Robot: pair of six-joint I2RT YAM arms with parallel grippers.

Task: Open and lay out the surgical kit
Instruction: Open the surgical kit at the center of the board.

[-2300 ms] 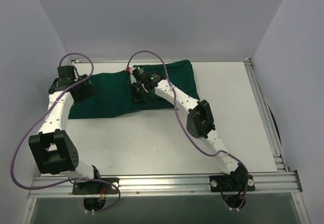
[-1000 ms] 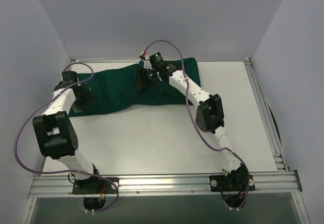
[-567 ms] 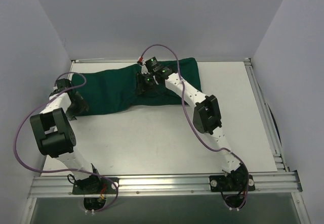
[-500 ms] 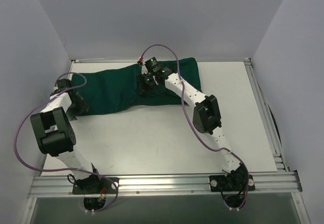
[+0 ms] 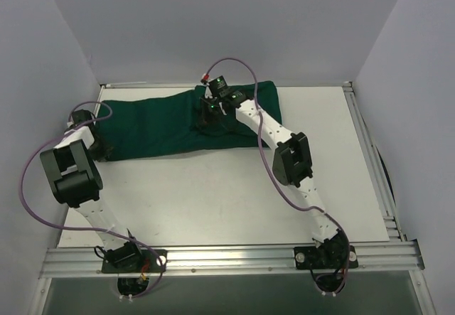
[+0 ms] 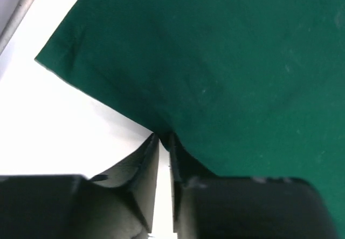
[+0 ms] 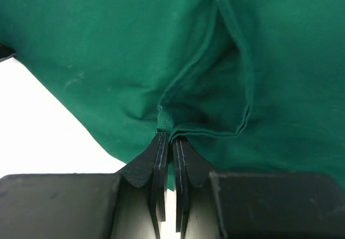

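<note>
The surgical kit shows as a dark green cloth (image 5: 156, 126) lying in a long strip across the back of the white table. What it wraps is hidden. My left gripper (image 5: 99, 146) sits at the cloth's near-left corner. In the left wrist view its jaws (image 6: 163, 136) stand almost together, pinching the cloth's edge (image 6: 242, 61) at their tips. My right gripper (image 5: 208, 116) is over the cloth's middle. In the right wrist view it (image 7: 171, 136) is shut on a folded hem of the cloth (image 7: 108, 45), which bunches into a pleat just beyond the tips.
Aluminium rails (image 5: 370, 158) border the white table (image 5: 213, 194) at the right, back and near sides. Walls close in on three sides. A purple cable (image 5: 28, 187) loops off the left arm beyond the table's left edge.
My left arm has swung leftward and down to the cloth's left corner. The right gripper has stayed over the cloth's middle, shifting only slightly.
</note>
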